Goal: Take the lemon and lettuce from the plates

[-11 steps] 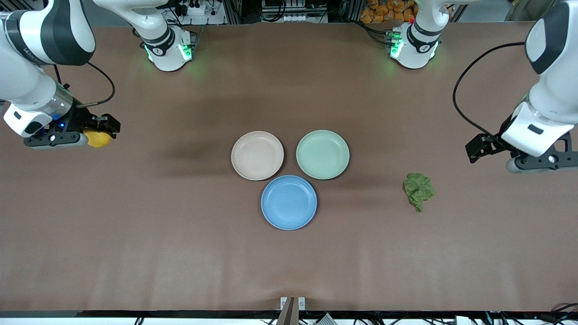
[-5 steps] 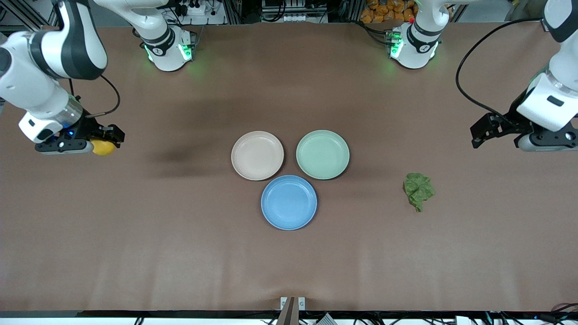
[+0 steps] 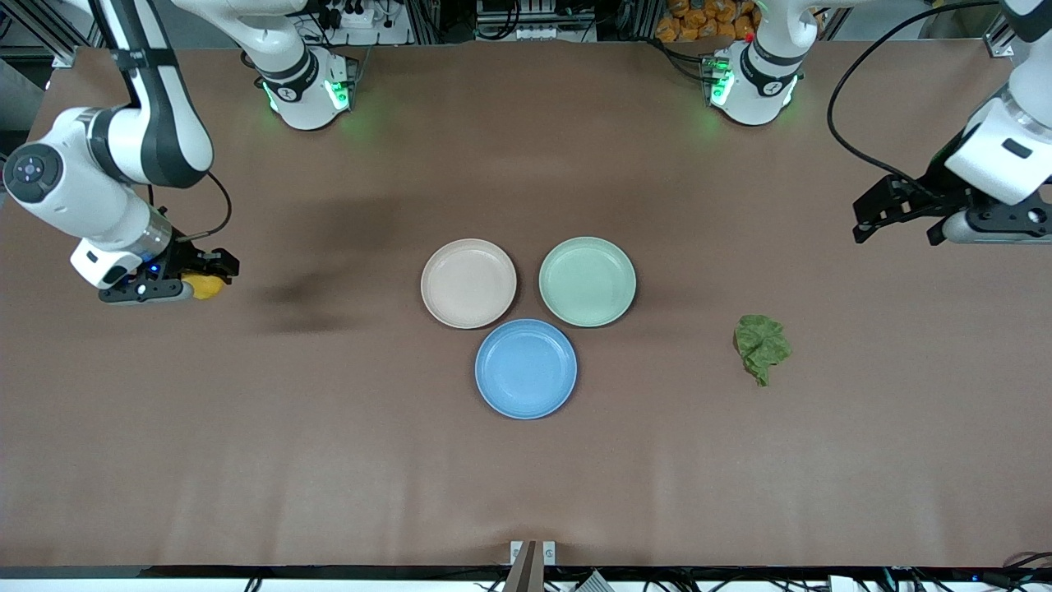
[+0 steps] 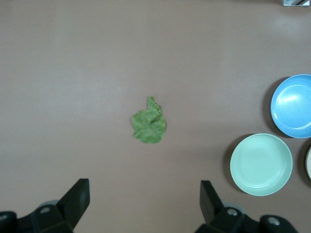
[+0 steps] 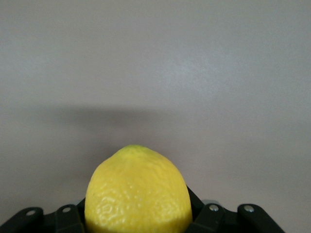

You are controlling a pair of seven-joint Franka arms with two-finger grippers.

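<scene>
now lettuce [image 3: 762,345] stem pts toward front cam; right hand [image 3: 207,278] grips lemon [image 3: 204,286].

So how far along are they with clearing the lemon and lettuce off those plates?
Mostly done. The beige plate and mint plate are both bare. The lettuce lies on the table toward the left arm's end, and the left hand is open above the table. The right hand grips the lemon, which has yet to be set down.

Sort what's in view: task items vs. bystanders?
Task items:
- lemon, gripped by the right gripper
- lettuce, lying on the table
- beige-pink plate and mint plate, both bare
- left gripper, open, holding nothing

Bystanders:
- blue plate
- brown table
</scene>
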